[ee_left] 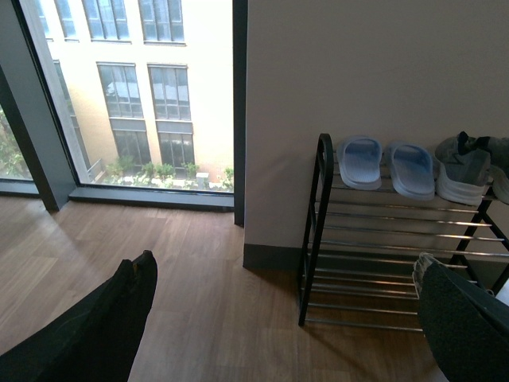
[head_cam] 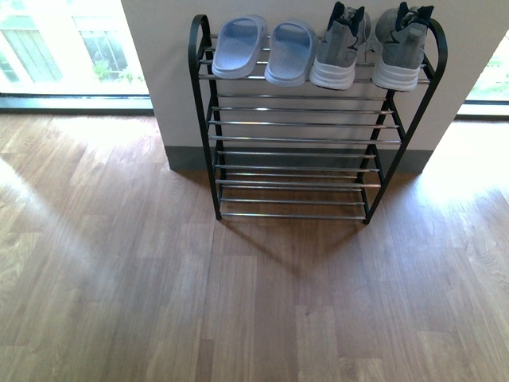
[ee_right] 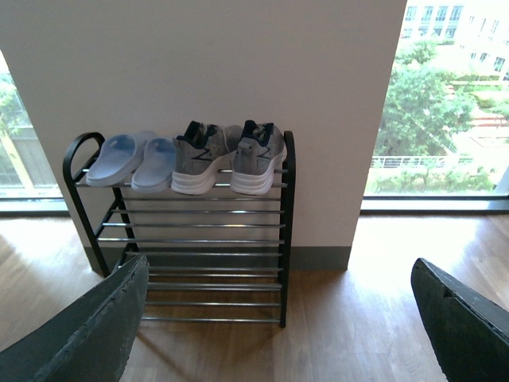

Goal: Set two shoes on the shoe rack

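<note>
The shoe rack (head_cam: pixel 302 123) stands against a white wall, with black arched side frames and chrome bars. On its top shelf sit two pale blue slides (head_cam: pixel 237 46) (head_cam: pixel 290 52) at the left and two grey knit sneakers (head_cam: pixel 343 46) (head_cam: pixel 402 48) at the right. The rack also shows in the left wrist view (ee_left: pixel 318 231) and in the right wrist view (ee_right: pixel 199 239), with the sneakers (ee_right: pixel 227 157) on top. My left gripper (ee_left: pixel 290 318) is open and empty, away from the rack. My right gripper (ee_right: pixel 278 326) is open and empty, back from the rack. Neither arm shows in the front view.
Wood floor (head_cam: pixel 254 302) spreads in front of the rack. Floor-to-ceiling windows (head_cam: pixel 64 48) flank the wall on both sides. The lower shelves (head_cam: pixel 294 187) of the rack hold nothing.
</note>
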You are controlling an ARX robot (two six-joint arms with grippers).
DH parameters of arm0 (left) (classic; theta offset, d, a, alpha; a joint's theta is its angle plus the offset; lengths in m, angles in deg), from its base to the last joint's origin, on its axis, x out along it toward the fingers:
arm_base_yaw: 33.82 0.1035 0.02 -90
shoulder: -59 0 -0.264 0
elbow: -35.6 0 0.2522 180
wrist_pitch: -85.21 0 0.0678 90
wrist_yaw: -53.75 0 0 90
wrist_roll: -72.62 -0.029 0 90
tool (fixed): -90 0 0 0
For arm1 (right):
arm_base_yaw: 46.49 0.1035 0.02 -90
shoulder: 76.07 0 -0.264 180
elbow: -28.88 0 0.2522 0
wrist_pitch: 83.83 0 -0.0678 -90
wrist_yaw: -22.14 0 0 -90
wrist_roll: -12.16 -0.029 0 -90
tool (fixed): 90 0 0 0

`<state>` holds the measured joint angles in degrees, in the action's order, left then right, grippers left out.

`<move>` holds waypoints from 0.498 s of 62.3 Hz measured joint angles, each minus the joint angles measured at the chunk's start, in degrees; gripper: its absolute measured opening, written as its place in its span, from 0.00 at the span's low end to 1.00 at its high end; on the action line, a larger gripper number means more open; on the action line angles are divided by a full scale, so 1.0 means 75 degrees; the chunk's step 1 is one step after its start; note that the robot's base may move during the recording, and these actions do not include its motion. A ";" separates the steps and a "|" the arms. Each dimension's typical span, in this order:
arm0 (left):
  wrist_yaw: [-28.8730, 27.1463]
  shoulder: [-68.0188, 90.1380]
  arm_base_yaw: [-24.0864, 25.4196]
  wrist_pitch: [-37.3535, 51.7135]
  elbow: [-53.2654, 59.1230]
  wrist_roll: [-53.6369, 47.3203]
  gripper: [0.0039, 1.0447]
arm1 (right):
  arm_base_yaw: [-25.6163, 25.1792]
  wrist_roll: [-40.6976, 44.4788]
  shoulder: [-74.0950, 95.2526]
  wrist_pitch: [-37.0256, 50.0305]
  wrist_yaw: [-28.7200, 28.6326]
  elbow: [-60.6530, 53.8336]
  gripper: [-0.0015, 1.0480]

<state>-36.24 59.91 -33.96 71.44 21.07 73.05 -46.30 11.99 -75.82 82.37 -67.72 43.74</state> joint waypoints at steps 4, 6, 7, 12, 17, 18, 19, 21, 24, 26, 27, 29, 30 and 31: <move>0.0000 0.0000 0.0000 0.0000 0.0000 0.0000 0.91 | 0.0000 0.0000 -0.0003 0.0000 -0.0003 0.0000 0.91; 0.0000 0.0000 0.0000 0.0000 0.0000 0.0000 0.91 | 0.0000 0.0000 0.0003 0.0000 -0.0003 0.0000 0.91; 0.0000 0.0000 0.0000 0.0000 0.0000 0.0000 0.91 | 0.0000 0.0000 0.0003 0.0000 -0.0003 0.0000 0.91; 0.0000 0.0000 0.0000 0.0000 0.0000 0.0000 0.91 | 0.0000 0.0000 -0.0003 0.0000 -0.0003 0.0000 0.91; -0.0003 0.0000 0.0000 0.0000 0.0000 0.0000 0.91 | 0.0000 0.0000 -0.0003 0.0000 -0.0003 0.0000 0.91; -0.0003 0.0000 0.0000 0.0000 0.0000 0.0000 0.91 | 0.0000 0.0000 -0.0003 0.0000 -0.0003 0.0000 0.91; 0.0000 0.0000 0.0000 0.0000 0.0000 0.0000 0.91 | 0.0000 0.0000 -0.0003 0.0000 -0.0003 0.0000 0.91; 0.0003 0.0000 0.0000 0.0000 0.0000 -0.0003 0.91 | 0.0000 0.0000 -0.0003 0.0000 0.0003 0.0000 0.91; 0.0000 0.0000 0.0000 0.0000 0.0000 0.0000 0.91 | 0.0000 0.0000 -0.0003 0.0000 0.0000 0.0000 0.91; 0.0000 0.0000 0.0000 0.0000 0.0000 0.0000 0.91 | 0.0000 0.0000 -0.0003 0.0000 -0.0003 0.0000 0.91; -0.0003 0.0000 0.0000 0.0000 0.0000 0.0000 0.91 | 0.0000 0.0000 -0.0003 0.0000 -0.0003 0.0000 0.91; -0.0003 0.0000 0.0000 0.0000 0.0000 0.0000 0.91 | 0.0000 0.0000 -0.0003 0.0000 -0.0017 0.0000 0.91; -0.0003 0.0000 0.0000 0.0000 0.0000 0.0000 0.91 | 0.0000 0.0000 -0.0003 0.0000 -0.0017 0.0000 0.91; 0.0003 0.0000 0.0000 0.0000 0.0000 0.0000 0.91 | 0.0000 0.0000 -0.0003 0.0000 -0.0015 0.0000 0.91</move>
<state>-36.21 59.91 -33.96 71.44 21.07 73.05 -46.30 11.99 -75.84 82.37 -67.83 43.74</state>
